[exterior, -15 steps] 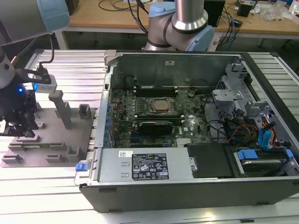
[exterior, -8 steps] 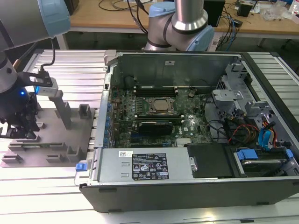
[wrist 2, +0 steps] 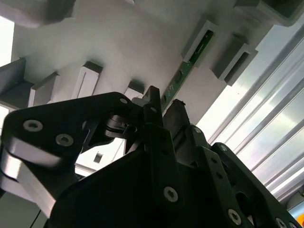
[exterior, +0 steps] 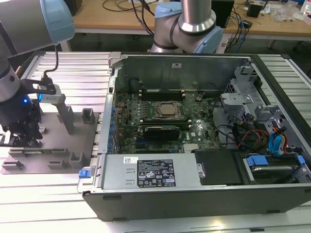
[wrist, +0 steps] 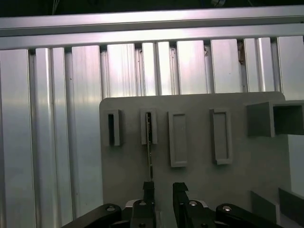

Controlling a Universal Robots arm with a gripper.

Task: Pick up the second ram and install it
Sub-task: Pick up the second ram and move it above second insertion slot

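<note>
First wrist view looks down past the gripper [wrist: 164, 187] onto a gray plastic plate [wrist: 123, 156] lying on the ribbed aluminium tabletop [wrist: 52, 118]. The second ram [wrist: 150, 156] stands on edge there, a thin green strip seen almost edge-on. Its far end is seated in one of the raised rectangular holders [wrist: 148, 127], and its long axis runs straight back toward the jaws.

The jaws are spread with a narrow gap and pinch nothing that I can see. In this view the stick lines up with one black fingertip [wrist: 148, 190] rather than with the gap. In the second wrist view, the board [wrist 2: 179, 76] heads into the space between the two tips, so I cannot say which side of centre it sits on. That view also shows the board's glossy green face, and the plate is matte (its posts are blocky).

Seen in the exterior view, the gripper [exterior: 22, 141] hangs low over the plate [exterior: 58, 145] at about nine o'clock. The open computer case [exterior: 194, 194] sits well apart toward three o'clock, its motherboard [exterior: 160, 131] exposed. The ram is not yet lifted.
</note>
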